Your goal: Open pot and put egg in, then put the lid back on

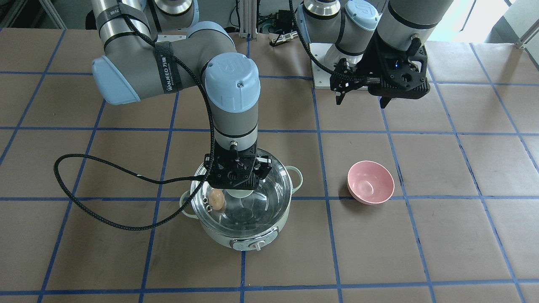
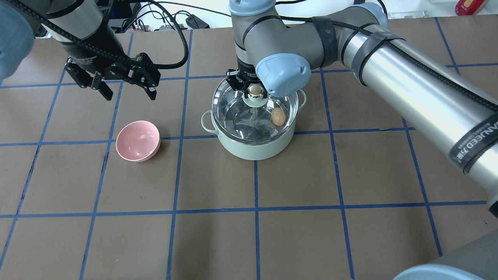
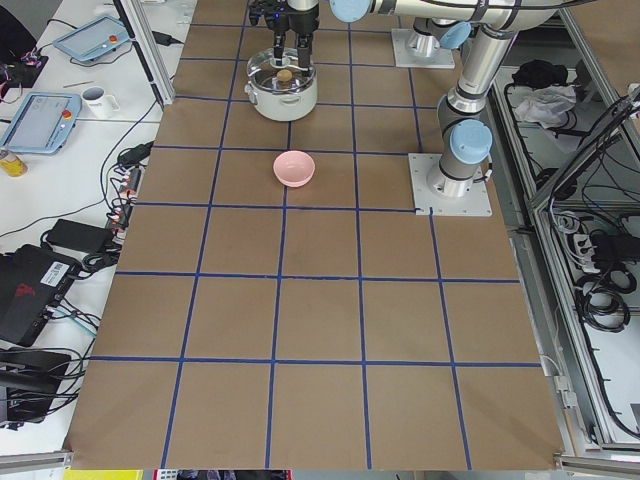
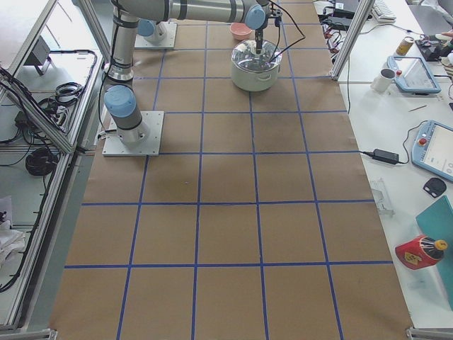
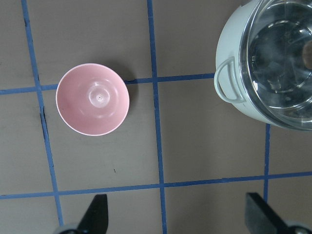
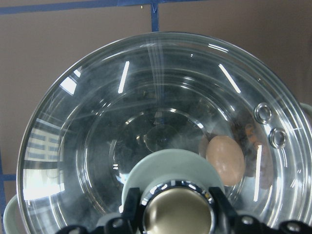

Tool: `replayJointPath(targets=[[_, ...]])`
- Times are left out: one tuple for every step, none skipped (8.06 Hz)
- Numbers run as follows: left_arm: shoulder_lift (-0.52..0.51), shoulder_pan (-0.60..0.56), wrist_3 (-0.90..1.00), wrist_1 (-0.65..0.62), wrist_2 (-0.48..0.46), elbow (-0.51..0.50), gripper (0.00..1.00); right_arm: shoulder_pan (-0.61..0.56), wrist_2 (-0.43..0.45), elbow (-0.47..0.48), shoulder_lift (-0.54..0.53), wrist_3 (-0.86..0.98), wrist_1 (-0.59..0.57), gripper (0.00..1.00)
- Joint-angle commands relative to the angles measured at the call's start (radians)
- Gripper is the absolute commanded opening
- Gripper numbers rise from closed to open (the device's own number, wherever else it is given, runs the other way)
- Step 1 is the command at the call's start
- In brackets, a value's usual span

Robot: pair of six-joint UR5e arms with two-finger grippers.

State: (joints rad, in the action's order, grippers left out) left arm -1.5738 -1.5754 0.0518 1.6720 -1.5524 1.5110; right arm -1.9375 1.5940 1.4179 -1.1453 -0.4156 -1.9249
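The pale mint-green pot (image 2: 253,147) stands mid-table, dial toward the far side (image 1: 252,244). The clear glass lid (image 2: 233,112) sits over its rim. The tan egg (image 2: 277,116) lies inside against the steel wall, seen through the glass (image 6: 224,159) (image 1: 217,199). My right gripper (image 2: 255,91) reaches straight down and is shut on the lid's beige knob (image 6: 178,217), a finger on each side. My left gripper (image 2: 128,92) hangs open and empty above the table, behind the pink bowl; its fingertips (image 5: 97,214) stand wide apart in the left wrist view.
A small empty pink bowl (image 2: 138,140) sits one grid square to the pot's left (image 1: 370,182) (image 5: 92,106). The right arm's black cable (image 1: 84,185) loops over the table beside the pot. Brown table with blue tape grid.
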Motion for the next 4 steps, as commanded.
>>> replayJointPath(targets=[[0.0, 0.002, -0.003, 0.0, 0.0, 0.0, 1.0, 0.0, -0.005, 0.004, 0.002, -0.012, 0.0, 0.0], [0.0, 0.002, -0.003, 0.0, 0.0, 0.0, 1.0, 0.0, -0.009, 0.004, 0.002, -0.018, 0.0, 0.0], [0.0, 0.002, -0.003, 0.0, 0.0, -0.002, 1.0, 0.0, -0.011, 0.004, 0.002, -0.02, 0.001, 0.0], [0.0, 0.002, -0.003, 0.0, 0.0, -0.002, 1.0, 0.0, -0.011, 0.006, 0.001, -0.02, 0.001, 0.0]])
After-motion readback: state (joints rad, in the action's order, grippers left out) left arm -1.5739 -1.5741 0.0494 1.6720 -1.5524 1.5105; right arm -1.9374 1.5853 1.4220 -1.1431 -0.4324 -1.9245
